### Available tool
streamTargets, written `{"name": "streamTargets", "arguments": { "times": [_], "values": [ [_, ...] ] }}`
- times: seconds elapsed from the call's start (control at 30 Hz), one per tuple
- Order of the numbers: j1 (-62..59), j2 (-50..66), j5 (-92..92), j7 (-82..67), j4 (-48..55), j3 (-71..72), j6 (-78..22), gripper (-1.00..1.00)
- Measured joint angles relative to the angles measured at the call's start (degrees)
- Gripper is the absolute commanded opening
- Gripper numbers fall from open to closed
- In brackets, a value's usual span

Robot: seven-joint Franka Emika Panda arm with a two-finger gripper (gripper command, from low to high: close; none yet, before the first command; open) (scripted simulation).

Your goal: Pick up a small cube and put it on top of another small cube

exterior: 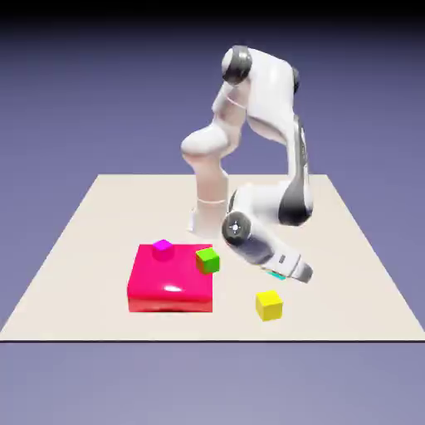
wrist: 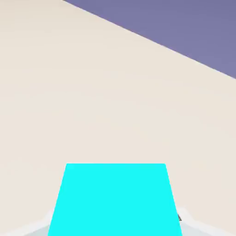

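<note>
- The cyan cube (wrist: 113, 199) is flat turquoise, plain-faced, filling the hand view's bottom
- The gripper (exterior: 286, 272) is clenched on it, above the table (exterior: 349, 249), near the yellow cube (exterior: 269, 305)

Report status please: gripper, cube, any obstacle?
Gripper shut on small cyan cube. Cube off the beige table. Small yellow cube below, uncovered. Path clear.
</note>
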Motion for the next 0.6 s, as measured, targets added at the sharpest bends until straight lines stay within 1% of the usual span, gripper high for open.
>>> {"name": "streamTargets", "arguments": {
  "times": [0.6],
  "values": [
    [-9.76, -37.38, -12.55, 22.87, -24.67, -12.71, 27.29, -1.00]
  ]
}}
